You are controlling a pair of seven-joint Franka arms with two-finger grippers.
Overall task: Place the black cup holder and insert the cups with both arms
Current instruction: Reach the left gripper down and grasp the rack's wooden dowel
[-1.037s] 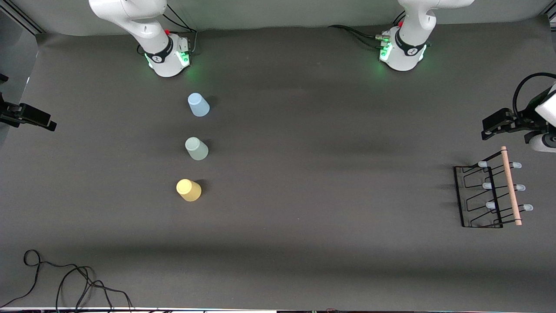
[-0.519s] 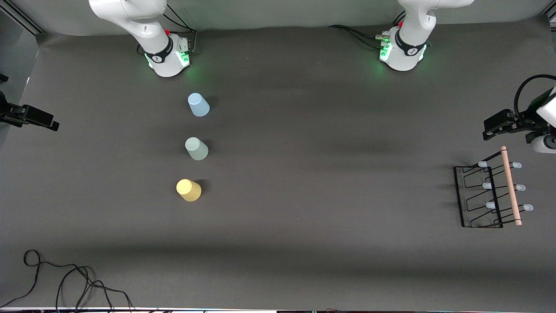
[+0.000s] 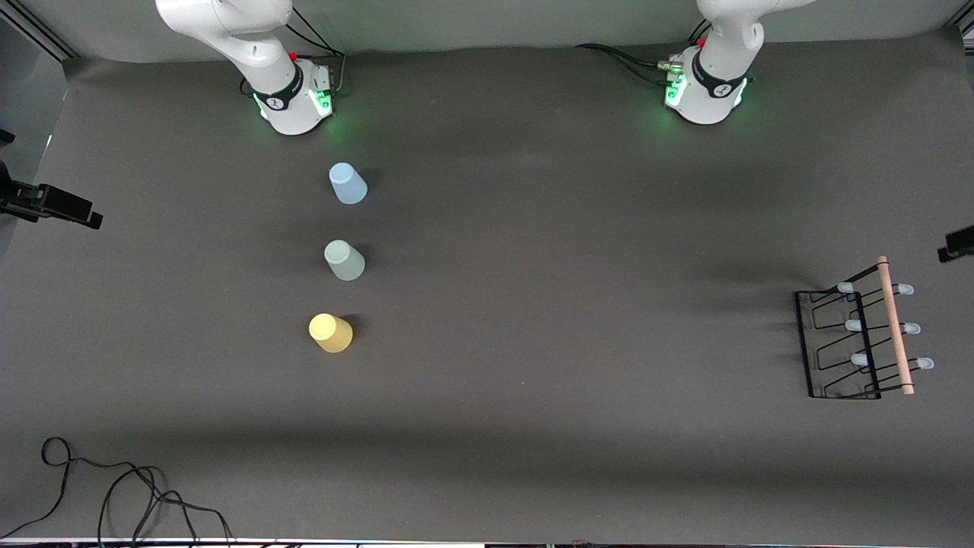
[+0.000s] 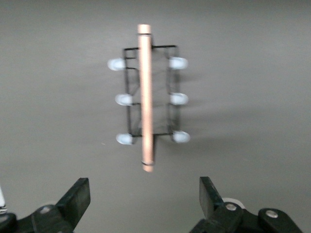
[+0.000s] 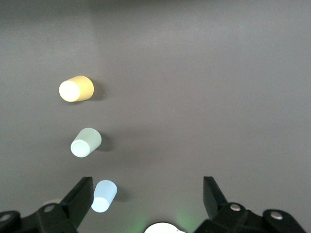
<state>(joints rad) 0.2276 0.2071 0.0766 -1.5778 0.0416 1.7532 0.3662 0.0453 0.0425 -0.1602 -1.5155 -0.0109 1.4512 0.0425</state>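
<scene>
1. Nothing done yet: the cup holder (image 3: 860, 339) stands bare on the tabletop (image 3: 571, 304) at the left arm's end.
2. The blue cup (image 3: 347, 183), grey-green cup (image 3: 344, 259) and yellow cup (image 3: 330, 332) sit upside down, lined up near the right arm's base.
3. The left end effector (image 4: 145, 206) hangs released over the holder; the right end effector (image 5: 147, 206) hangs released near the cups.

Three cups (image 3: 347, 259), one black cup holder (image 3: 856, 342) with six prongs, apparently one loose cable (image 3: 114, 495).

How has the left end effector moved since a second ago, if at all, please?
Yes. In the front view the left end effector has slid toward the edge at the left arm's end, nearly out of frame, and a little lower, judged against the black cup holder, which stayed put.
</scene>
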